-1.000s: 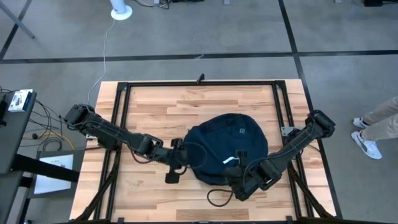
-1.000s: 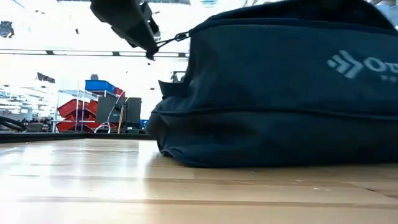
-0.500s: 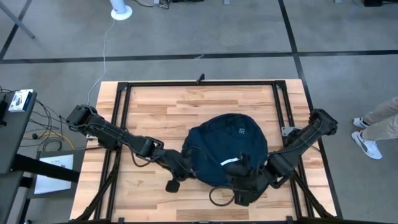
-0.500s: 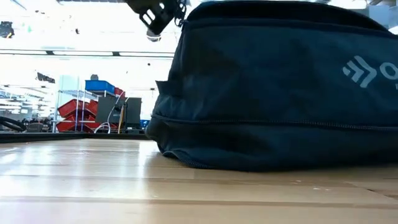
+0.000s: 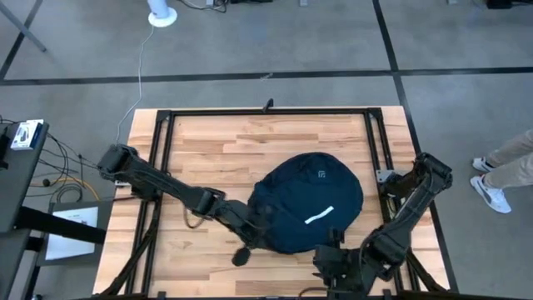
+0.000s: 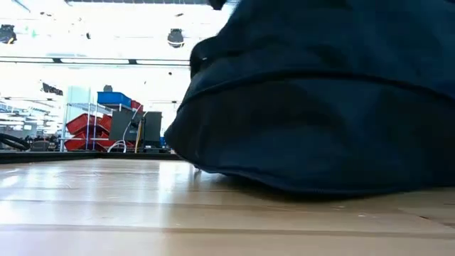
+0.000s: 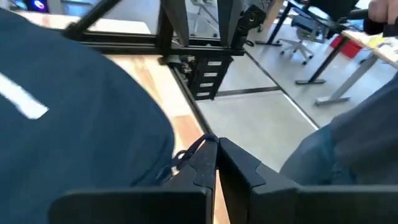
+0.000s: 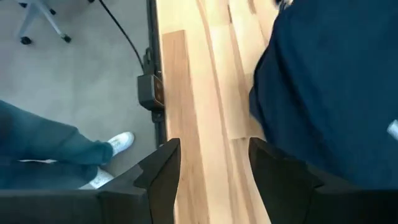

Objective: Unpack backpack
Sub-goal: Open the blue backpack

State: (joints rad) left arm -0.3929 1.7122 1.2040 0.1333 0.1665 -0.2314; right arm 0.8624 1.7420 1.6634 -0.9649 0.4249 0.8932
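The backpack (image 5: 306,202) lies right of centre on the table (image 5: 216,150). The left gripper (image 7: 216,163), at its lower-left edge, is clenched on a zipper cord (image 7: 186,154); opening seems underway. The right gripper (image 8: 214,163), spread and empty, sits bottom right. Next: keep drawing the zipper round.

The left arm is reaching across from the table's left edge toward its front middle, its gripper (image 7: 216,163) pinched closed. The right arm is folding back to the front right corner, its gripper (image 8: 212,163) spread wide.
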